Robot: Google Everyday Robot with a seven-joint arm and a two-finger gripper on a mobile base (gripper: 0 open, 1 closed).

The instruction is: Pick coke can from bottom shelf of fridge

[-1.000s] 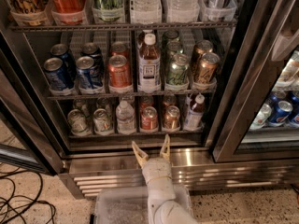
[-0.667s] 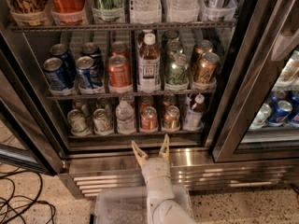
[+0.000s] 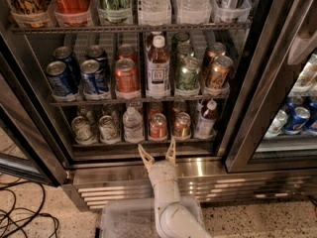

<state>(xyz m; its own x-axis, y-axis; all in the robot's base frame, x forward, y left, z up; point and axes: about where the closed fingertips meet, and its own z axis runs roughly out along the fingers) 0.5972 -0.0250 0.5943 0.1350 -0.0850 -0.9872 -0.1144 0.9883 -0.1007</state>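
**A:** Camera view. Where's the hand?

**B:** The hand (image 3: 158, 155) is low and centred, in front of the fridge (image 3: 247, 108). It sits just below the front rail of the bottom shelf (image 3: 99, 144) and above the louvred base grille (image 3: 114, 192). The fingers are spread and there's nothing between them.

**A:** Target?

**B:** The coke can (image 3: 158, 126) is red and upright, at the front of its lane, mid-row on the bottom shelf. A small water bottle (image 3: 132, 125) stands just beside it on the picture's left. A copper-orange can (image 3: 182, 125) stands just beside it on the right. There may be another red can behind it, but I can't tell for sure.

**A:** Which step?

**B:** Approach, I'd say. The hand is lined up roughly under the can and near it, not touching. No grasp yet.

**A:** Next move?

**B:** Probably lift to clear the rail and push straight in. One finger goes down each side of the can, then the hand closes on its body.

**A:** Risks?

**B:** The gaps to the neighbours look tight. A finger could nudge the bottle or the copper can, or catch the rail if the hand goes in too low.
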